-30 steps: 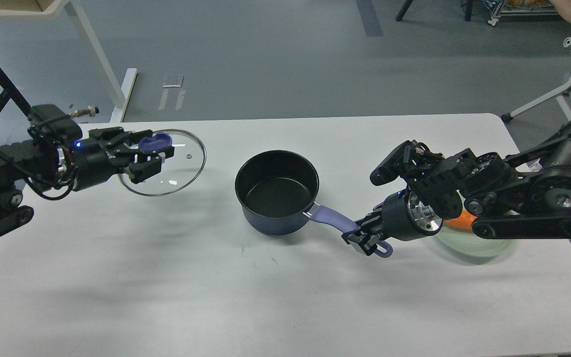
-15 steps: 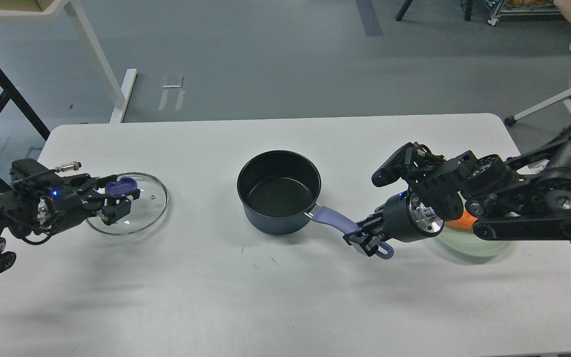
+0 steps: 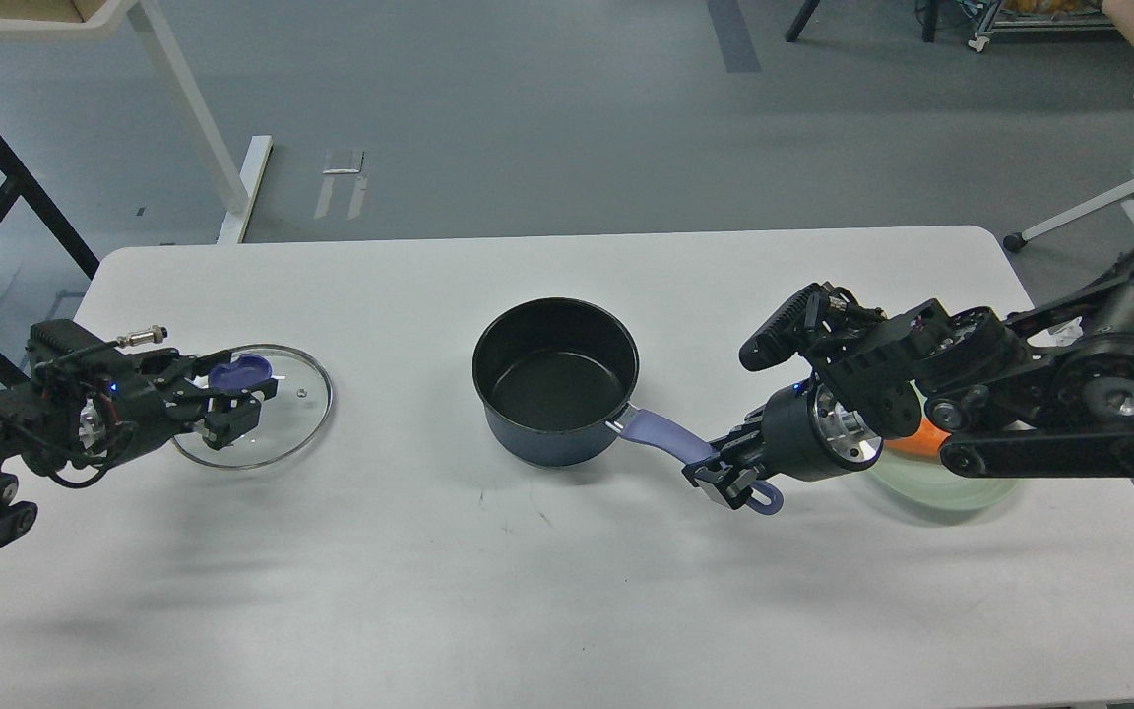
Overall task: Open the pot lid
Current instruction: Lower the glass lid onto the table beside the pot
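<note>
The dark blue pot [image 3: 555,379] stands open in the middle of the white table [image 3: 528,591], its purple handle [image 3: 654,433] pointing right and toward me. My right gripper [image 3: 727,477] is shut on the end of that handle. The glass lid [image 3: 286,414] with a blue knob [image 3: 242,371] lies low at the table's left, well apart from the pot. My left gripper [image 3: 230,396] is shut on the knob.
A pale green plate [image 3: 941,489] with an orange item [image 3: 913,439] sits under my right arm. A chair base [image 3: 1099,192] and a person's hand stand beyond the table's far right corner. A desk leg [image 3: 232,187] stands at the far left.
My left gripper carried the lid down and to the left, from the air to table level, then nearly stopped. The pot and my right gripper have hardly moved.
</note>
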Tool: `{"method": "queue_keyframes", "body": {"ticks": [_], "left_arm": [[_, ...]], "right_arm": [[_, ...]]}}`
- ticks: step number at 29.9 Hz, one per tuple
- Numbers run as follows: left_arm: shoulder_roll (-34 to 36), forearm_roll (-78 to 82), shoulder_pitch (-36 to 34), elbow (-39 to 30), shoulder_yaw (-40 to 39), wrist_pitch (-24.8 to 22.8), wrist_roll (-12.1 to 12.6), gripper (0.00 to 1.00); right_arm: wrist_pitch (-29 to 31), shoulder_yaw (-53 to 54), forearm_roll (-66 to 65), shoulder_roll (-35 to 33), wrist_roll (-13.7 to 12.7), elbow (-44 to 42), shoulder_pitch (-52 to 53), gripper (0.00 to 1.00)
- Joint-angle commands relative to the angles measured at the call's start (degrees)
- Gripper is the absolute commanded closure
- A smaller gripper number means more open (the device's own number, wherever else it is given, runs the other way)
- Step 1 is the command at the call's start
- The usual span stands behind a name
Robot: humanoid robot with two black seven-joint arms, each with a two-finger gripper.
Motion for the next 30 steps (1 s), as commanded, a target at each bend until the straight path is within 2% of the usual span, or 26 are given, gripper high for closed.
{"method": "queue_keyframes", "body": {"ticks": [1,10,12,14,18,22,26,27,30], "left_arm": [[0.04,0.01,0.01,0.05,0.00,-0.07,0.00,0.56],[-1.01,-0.08,0.18,1.72,0.00,0.02,0.00,0.55],[-1.10,-0.08,0.18,1.72,-0.09,0.02,0.00,0.47],[-1.10,-0.08,0.18,1.72,-0.09,0.02,0.00,0.31],[-1.10,-0.08,0.18,1.72,-0.09,0.02,0.00,0.26],[-1.10,-0.08,0.18,1.72,0.00,0.19,0.00,0.22],[-1.10,-0.43,-0.08,1.72,-0.44,0.19,0.00,0.17],[-1.10,-1.30,-0.17,1.63,-0.88,0.19,0.00,0.14],[-0.66,-9.36,-0.96,1.54,-1.23,0.02,0.00,0.05]], "right_arm": [[0.00,0.01,0.08,0.18,0.01,0.04,-0.04,0.77],[0.00,0.01,-0.01,0.27,0.01,-0.05,0.05,0.77],[0.00,0.01,0.08,0.27,0.01,-0.05,-0.04,0.77],[0.00,0.01,0.08,0.35,0.01,-0.05,-0.22,0.77],[0.00,0.10,-0.01,0.35,0.01,-0.05,-0.48,0.75],[-0.09,0.01,-0.09,0.35,0.01,-0.05,-0.48,0.70],[-0.09,0.10,-0.01,0.09,0.01,-0.05,-0.48,0.61],[-0.09,0.10,-0.01,-0.08,0.01,-0.05,-0.39,0.56],[-0.18,0.27,0.08,-0.44,0.19,-0.05,-0.22,0.31]]}}
